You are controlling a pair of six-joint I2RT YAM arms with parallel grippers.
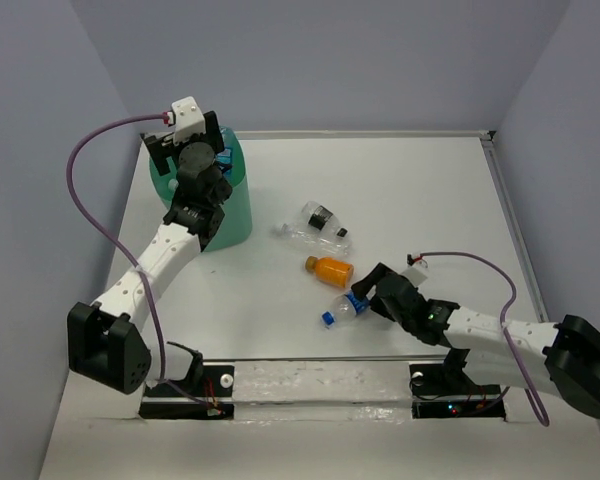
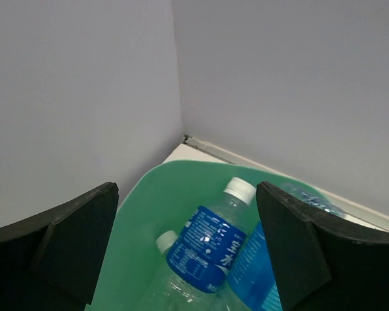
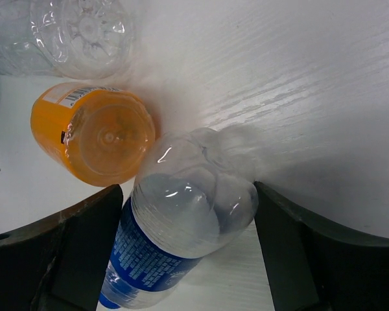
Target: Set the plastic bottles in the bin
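White tabletop [image 1: 410,180] boxed in by pale grey-lilac walls, same as always on my remote feed. The mint-green bin [image 1: 235,215] stands at the upper left of the overhead view, near the back corner.

Contents first: looking down through the left wrist cam, I count at least three bottles lying in the bin. One clear bottle with a dark blue label and a white cap [image 2: 207,243] sits in the middle. A second white-capped clear one [image 2: 165,285] is just below it, and a bottle with a lighter blue label [image 2: 259,272] is pressed against its right side. Something else clear peeks out behind the right-hand finger, but it's too cut off for me to call.

The left gripper [image 2: 186,191] hangs right over the bin mouth, jaws spread wide with nothing between them.

Four bottles lie on the table in the middle of the overhead frame. The clear one with the black label [image 1: 320,225] is on its side. The orange bottle [image 1: 330,269] is just below it, and the blue-label bottle [image 1: 342,310] is just below that, blue cap pointing lower left.

The right gripper [image 3: 188,189] is down at table level, straddling the base of that blue-label bottle. On the right wrist cam the right-side finger looks like it's touching the plastic. There's maybe a sliver of a gap on the left side, so I honestly can't tell if it's clamped. The orange bottle's base sits right beside it, near touching.
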